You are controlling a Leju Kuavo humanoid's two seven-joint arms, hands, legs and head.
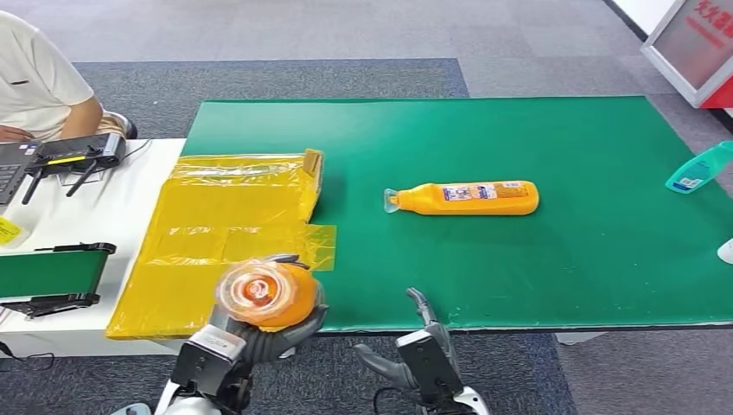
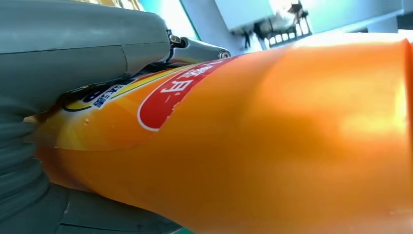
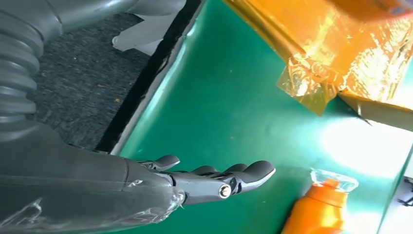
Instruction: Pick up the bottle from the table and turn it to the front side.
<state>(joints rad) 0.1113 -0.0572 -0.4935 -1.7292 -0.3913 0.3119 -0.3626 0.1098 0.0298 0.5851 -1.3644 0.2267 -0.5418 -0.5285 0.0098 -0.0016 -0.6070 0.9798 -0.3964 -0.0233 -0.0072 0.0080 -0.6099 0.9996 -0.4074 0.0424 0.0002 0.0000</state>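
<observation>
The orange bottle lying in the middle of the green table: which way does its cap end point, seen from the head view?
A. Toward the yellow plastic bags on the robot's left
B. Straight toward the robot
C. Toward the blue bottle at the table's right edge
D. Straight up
A. The orange bottle lies on its side with its cap end toward the yellow plastic bags.
</observation>
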